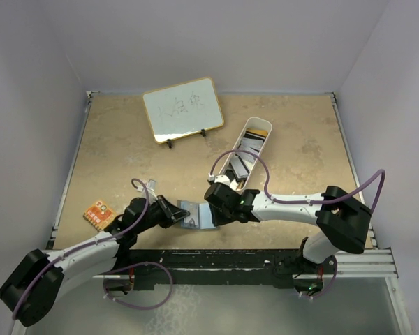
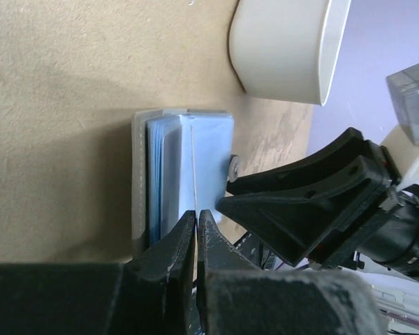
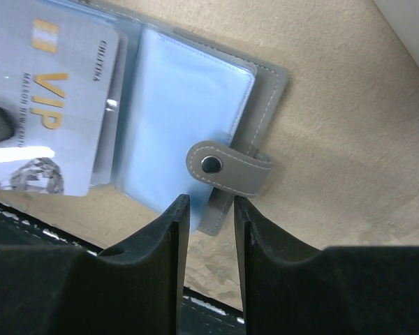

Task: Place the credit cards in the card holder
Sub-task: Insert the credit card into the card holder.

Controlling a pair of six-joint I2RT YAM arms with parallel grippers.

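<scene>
The grey card holder (image 1: 194, 213) lies open near the table's front edge, its light blue inside (image 3: 188, 105) facing up and its snap tab (image 3: 230, 167) folded over the right edge. A white-grey VIP credit card (image 3: 56, 118) sits on its left half, sticking out toward the table's edge. My left gripper (image 2: 196, 213) is shut on the VIP card, seen edge-on. My right gripper (image 3: 211, 199) is open, its tips either side of the holder's near right corner, gripping nothing. More credit cards (image 1: 239, 162) stand in the white tray.
The long white tray (image 1: 262, 128) lies just behind the right gripper, its rounded end (image 2: 286, 49) close to the holder. A small whiteboard (image 1: 183, 109) stands at the back. An orange patterned board (image 1: 98, 214) lies at the left edge.
</scene>
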